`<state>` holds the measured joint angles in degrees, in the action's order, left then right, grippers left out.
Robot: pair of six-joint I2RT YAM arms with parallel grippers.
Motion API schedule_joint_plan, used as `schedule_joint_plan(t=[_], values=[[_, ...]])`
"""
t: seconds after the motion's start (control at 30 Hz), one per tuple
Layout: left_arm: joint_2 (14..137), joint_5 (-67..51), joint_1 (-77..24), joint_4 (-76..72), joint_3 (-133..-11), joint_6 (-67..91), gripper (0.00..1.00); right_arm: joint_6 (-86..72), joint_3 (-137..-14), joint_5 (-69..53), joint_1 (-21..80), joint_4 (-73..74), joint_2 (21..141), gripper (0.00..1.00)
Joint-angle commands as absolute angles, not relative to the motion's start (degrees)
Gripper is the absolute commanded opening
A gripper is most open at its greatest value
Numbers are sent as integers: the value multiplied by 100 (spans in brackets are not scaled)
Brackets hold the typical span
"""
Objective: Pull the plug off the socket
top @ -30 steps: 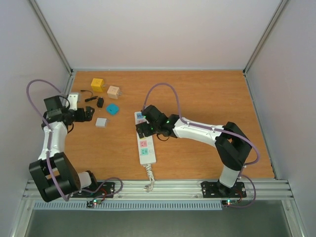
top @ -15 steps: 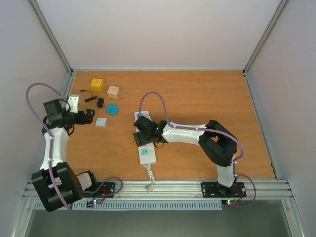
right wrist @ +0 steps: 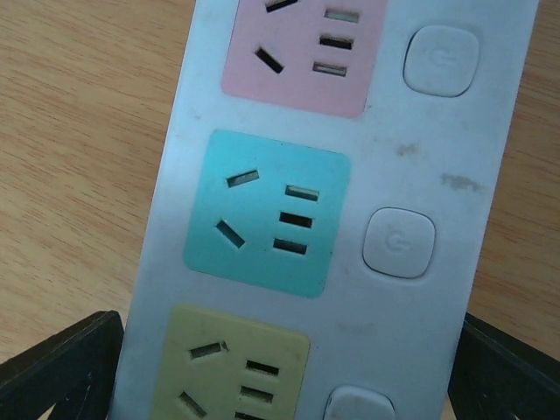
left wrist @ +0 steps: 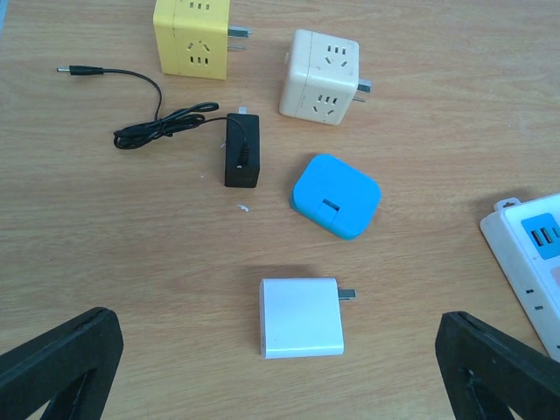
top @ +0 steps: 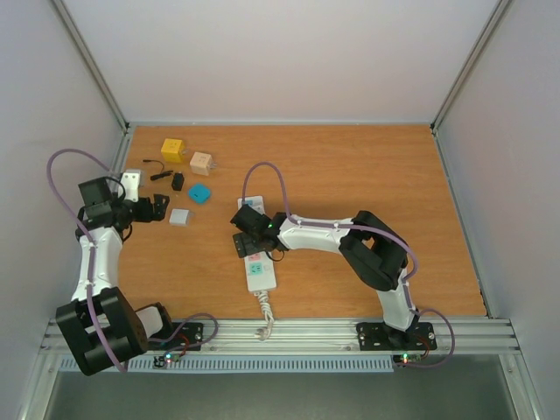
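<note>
The socket [top: 259,267] lies left of table [top: 367,192] centre, long axis 12-to-6 o'clock. All visible outlets are empty, so extraction appears complete. The right gripper [top: 248,243] straddles the socket, jaws wide. The left gripper [top: 159,205] is wide and empty. Open room extends toward 3 o'clock. A white adapter [left wrist: 300,317] lies at 10 o'clock.

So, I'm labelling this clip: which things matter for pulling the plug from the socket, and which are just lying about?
Job: long white rectangular power strip; right gripper above it.
Lying about: yellow cube adapter; cream cube adapter; black charger with thin cable; blue rounded plug; flat white square plug.
</note>
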<state>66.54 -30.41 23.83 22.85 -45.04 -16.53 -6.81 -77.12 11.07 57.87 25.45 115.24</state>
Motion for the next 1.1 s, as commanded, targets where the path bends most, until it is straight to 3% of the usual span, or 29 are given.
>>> schedule_joint_plan(t=[0.0, 0.57, 1.07], values=[[6579, -3137, 2417, 2044, -4448, -1696, 100, -565, -7793, 1036, 5669, 2614, 11568, 98], [6592, -3248, 2417, 2081, -4440, -1748, 100, 1693, -7840, -667, 3456, 3005, 11600, 89], [6671, -3359, 2417, 2114, -4482, -1743, 100, 3321, -7449, -814, 1221, 2819, 11639, 85]])
